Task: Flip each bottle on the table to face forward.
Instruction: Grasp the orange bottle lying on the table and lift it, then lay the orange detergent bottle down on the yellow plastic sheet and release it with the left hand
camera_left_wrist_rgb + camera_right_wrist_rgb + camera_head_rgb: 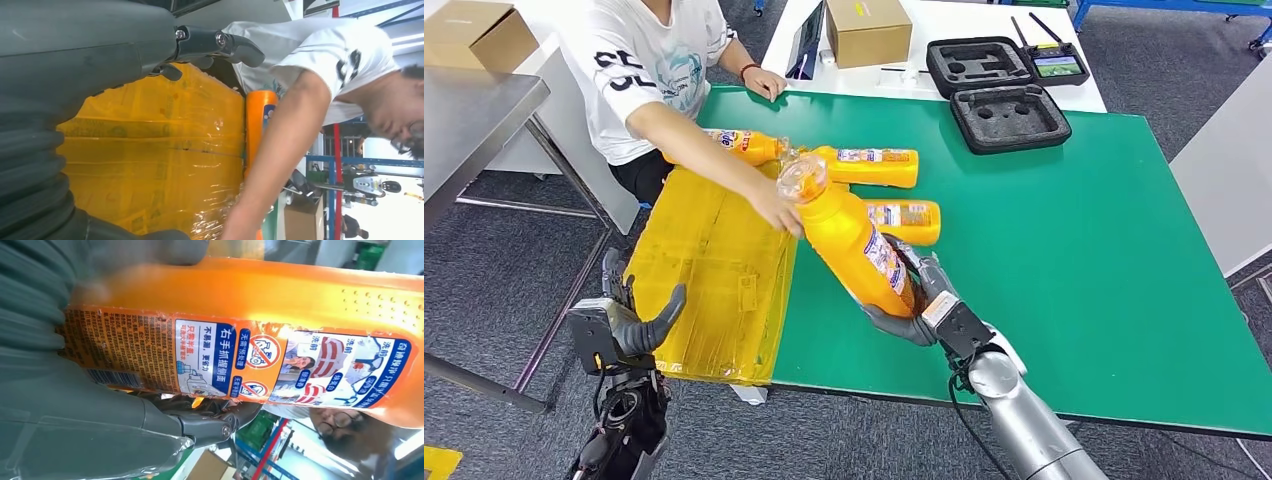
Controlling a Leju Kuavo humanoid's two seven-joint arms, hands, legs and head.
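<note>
Chinese "右手抓握侧面" and a barcode on the held orange bottle's (260,315) back label (200,360).

Head view overlooks the green table (1074,250); both wrist views sit close, sideways.

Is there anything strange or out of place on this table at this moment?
Yes. A person's hand reaches across the green table near the cap end of the orange bottle that the right hand holds tilted above the table. Three other bottles lie on their sides.
</note>
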